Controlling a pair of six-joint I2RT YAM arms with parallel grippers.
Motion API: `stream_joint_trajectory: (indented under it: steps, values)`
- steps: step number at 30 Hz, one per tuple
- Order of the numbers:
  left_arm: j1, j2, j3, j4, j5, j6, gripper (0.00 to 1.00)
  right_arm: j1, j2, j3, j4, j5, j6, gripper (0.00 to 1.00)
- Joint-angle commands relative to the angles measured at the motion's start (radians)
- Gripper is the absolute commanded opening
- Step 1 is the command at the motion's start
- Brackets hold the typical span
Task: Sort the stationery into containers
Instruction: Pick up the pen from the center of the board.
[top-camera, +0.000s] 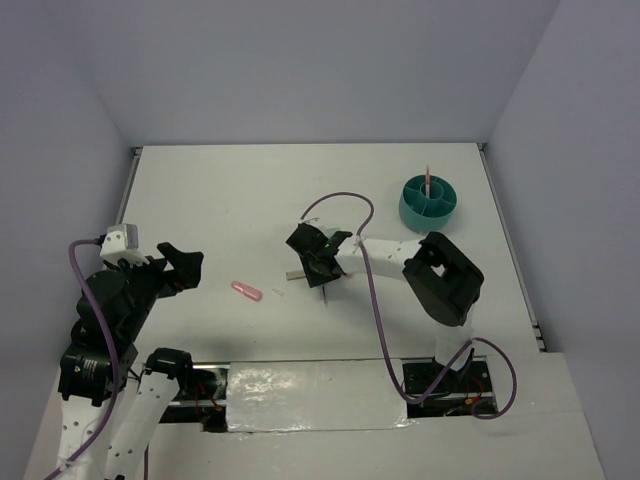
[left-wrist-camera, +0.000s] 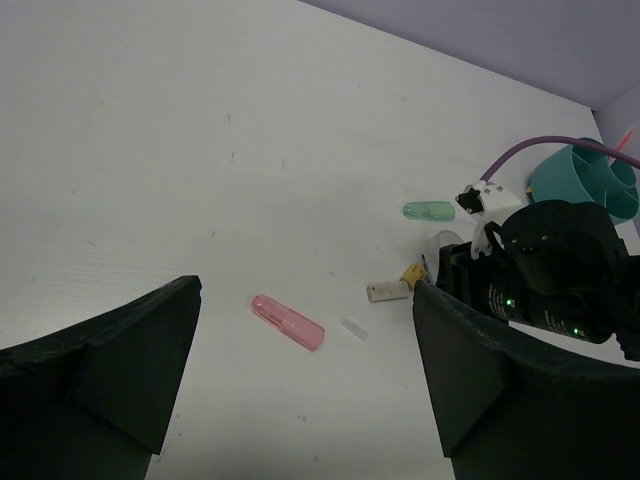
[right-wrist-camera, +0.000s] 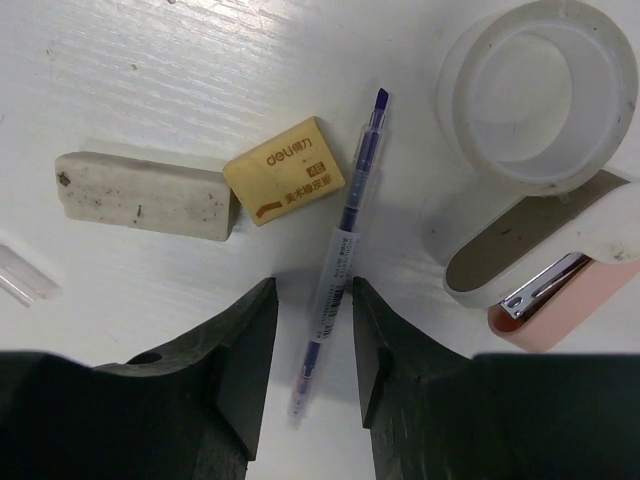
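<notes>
A slim pen (right-wrist-camera: 343, 250) with a clear barrel and dark tip lies on the white table, and my right gripper (right-wrist-camera: 313, 300) is closing, its jaws on either side of the pen with a narrow gap on each side. Beside the pen lie a grey block (right-wrist-camera: 143, 195), a yellow eraser (right-wrist-camera: 284, 170) and a white tape ring (right-wrist-camera: 537, 95). My left gripper (left-wrist-camera: 306, 296) hangs wide open off to the left of a pink capsule (left-wrist-camera: 287, 321). A mint-green capsule (left-wrist-camera: 428, 211) lies farther off. The teal organiser cup (top-camera: 428, 200) at the back right holds a thin pink pen (top-camera: 427, 180).
A white and pink stapler-like item (right-wrist-camera: 540, 265) lies right of the pen, below the tape ring. A small clear piece (left-wrist-camera: 354, 328) lies next to the pink capsule. The right arm's purple cable (top-camera: 375, 300) loops over the table.
</notes>
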Motion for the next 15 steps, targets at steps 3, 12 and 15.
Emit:
stream_joint_trajectory:
  steps: [3,12,15]
  values:
    - [0.006,0.007,0.001,0.04,0.015,0.019,0.99,-0.041,0.033,-0.052,0.046,-0.079,0.012,0.4]
    - [0.006,0.007,0.0,0.045,0.021,0.019,0.99,-0.074,0.042,-0.1,0.057,-0.119,0.01,0.16]
    - [0.006,0.016,0.0,0.043,0.018,0.019,0.99,-0.075,0.018,-0.115,0.058,-0.111,0.018,0.0]
